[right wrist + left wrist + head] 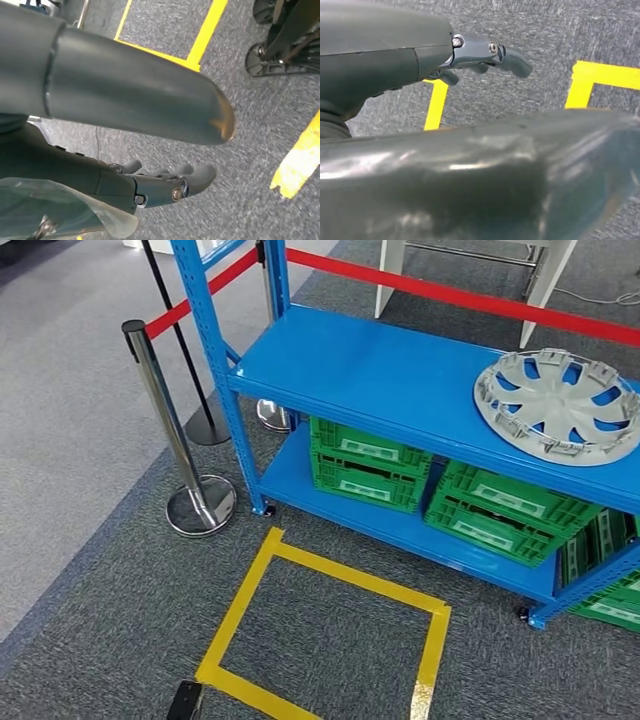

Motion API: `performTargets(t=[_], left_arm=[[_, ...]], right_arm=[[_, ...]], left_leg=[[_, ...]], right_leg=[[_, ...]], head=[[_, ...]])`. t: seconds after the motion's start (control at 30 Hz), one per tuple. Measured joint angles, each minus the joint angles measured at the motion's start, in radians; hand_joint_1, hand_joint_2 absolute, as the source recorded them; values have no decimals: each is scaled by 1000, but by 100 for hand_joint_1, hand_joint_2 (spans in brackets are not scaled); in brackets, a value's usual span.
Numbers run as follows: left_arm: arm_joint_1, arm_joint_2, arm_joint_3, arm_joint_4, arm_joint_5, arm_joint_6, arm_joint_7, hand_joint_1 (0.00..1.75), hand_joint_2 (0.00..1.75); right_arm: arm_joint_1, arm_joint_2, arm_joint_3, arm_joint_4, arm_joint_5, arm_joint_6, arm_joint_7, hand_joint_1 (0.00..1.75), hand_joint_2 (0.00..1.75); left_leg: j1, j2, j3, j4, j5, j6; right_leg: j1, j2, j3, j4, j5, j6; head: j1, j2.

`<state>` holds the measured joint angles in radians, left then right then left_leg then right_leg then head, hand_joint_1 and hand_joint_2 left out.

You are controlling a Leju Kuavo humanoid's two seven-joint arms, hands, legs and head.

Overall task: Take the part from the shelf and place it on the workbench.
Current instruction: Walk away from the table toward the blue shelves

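The part is a silver wheel cover (pixel 560 403) lying flat on the upper board of the blue shelf (pixel 377 370), towards its right end. My left hand (pixel 486 54) hangs over grey carpet beside yellow tape, its fingers stretched out and holding nothing. My right hand (pixel 170 182) also hangs above the carpet, with its fingers extended and nothing in them. Both hands are far below the wheel cover and well away from it.
Green crates (pixel 370 465) fill the shelf's lower board. A yellow tape square (pixel 324 630) marks the carpet in front of the shelf. Chrome stanchions (pixel 177 435) carrying a red belt (pixel 468 298) stand to the left and behind. A wheeled black base (pixel 281 47) stands near my right hand.
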<state>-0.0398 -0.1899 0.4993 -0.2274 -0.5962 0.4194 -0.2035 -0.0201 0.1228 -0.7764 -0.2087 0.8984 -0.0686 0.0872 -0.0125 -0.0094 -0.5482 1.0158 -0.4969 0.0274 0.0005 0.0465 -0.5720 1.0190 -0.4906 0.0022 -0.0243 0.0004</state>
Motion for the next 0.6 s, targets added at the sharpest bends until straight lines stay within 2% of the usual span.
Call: performTargets(t=[0.07, 0.1, 0.13, 0.2, 0.23, 0.27, 0.3, 0.33, 0.37, 0.4, 0.43, 0.47, 0.53, 0.57, 0.6], left_arm=[[0, -1, 3, 0, 2, 4, 0, 0, 0], [0, -1, 5, 0, 3, 6, 0, 0, 0], [0, -2, 6, 0, 4, 7, 0, 0, 0], [1, -3, 9, 0, 7, 8, 0, 0, 0], [2, -4, 10, 0, 8, 9, 0, 0, 0], [3, -4, 11, 0, 10, 9, 0, 0, 0], [4, -4, 13, 0, 11, 9, 0, 0, 0], [4, -5, 13, 0, 11, 9, 0, 0, 0], [4, -5, 14, 0, 11, 9, 0, 0, 0], [4, -6, 14, 0, 11, 10, 0, 0, 0], [4, -6, 14, 0, 11, 10, 0, 0, 0], [4, -6, 15, 0, 10, 10, 0, 0, 0], [3, -5, 17, 0, 7, 10, 0, 0, 0], [3, -5, 18, 0, 5, 10, 0, 0, 0], [3, -4, 19, 0, 3, 10, 0, 0, 0]], right_arm=[[3, 0, 0, 0, 3, 0, 1, 0, 0], [4, 0, 1, 0, 5, -1, 1, 0, 0], [4, 0, 1, 0, 7, -1, 2, 0, 0], [4, 1, 2, 0, 11, -2, 2, 0, 0], [4, 1, 2, 0, 14, -3, 2, 0, 0], [6, 2, 2, 0, 16, -3, 3, 0, 0], [7, 2, 2, 0, 17, -4, 3, 0, 0], [8, 2, 2, 0, 19, -4, 3, 0, 0], [8, 2, 2, 0, 19, -4, 3, 0, 0], [7, 3, 2, 0, 19, -3, 3, 0, 0], [5, 4, 2, 0, 19, -3, 3, 0, 0], [4, 5, 3, 0, 19, -2, 3, 0, 0], [5, 6, 3, 0, 19, 0, 6, 0, 0], [6, 7, 3, 0, 19, 2, 7, 0, 0], [6, 8, 2, 0, 19, 4, 8, 0, 0]], left_leg=[[4, 2, 1, -11, 9, 3], [7, 4, 2, -18, 14, 6], [9, 7, 2, -23, 18, 8], [10, 14, -1, -25, 20, 10], [10, 18, -2, -24, 20, 10], [11, 21, -2, -24, 20, 10], [13, 23, -2, -23, 20, 8], [15, 23, -2, -22, 19, 6], [17, 24, -2, -18, 18, 1], [17, 24, -3, -12, 15, -6], [16, 24, -5, -7, 13, -14], [14, 24, -6, -3, 12, -20], [14, 25, -8, 0, 13, -29], [16, 24, -9, 5, 9, -33], [17, 23, -15, 22, -5, -38]], right_leg=[[-2, -6, -7, 4, -6, 11], [-3, -13, -17, 24, -22, 16], [-4, -22, -36, 64, -49, 22], [-9, -35, -95, 193, -117, 33], [-12, -37, -120, 251, -138, 38], [-14, -39, -130, 278, -140, 43], [-17, -40, -120, 265, -124, 47], [-20, -43, -90, 212, -92, 51], [-24, -48, -50, 136, -61, 56], [-25, -50, -15, 69, -40, 57], [-25, -51, 11, 22, -30, 52], [-24, -50, 24, 1, -29, 46], [-21, -47, 27, 2, -28, 26], [-22, -46, 27, 2, -26, 20], [-22, -46, 26, 2, -25, 13]], head=[[1, 0], [2, 0], [5, 0], [9, 0], [9, 0], [9, 0], [9, 0], [9, 0], [10, 0], [12, 0], [12, 0], [13, 0], [13, 0], [13, 0], [12, 0]])
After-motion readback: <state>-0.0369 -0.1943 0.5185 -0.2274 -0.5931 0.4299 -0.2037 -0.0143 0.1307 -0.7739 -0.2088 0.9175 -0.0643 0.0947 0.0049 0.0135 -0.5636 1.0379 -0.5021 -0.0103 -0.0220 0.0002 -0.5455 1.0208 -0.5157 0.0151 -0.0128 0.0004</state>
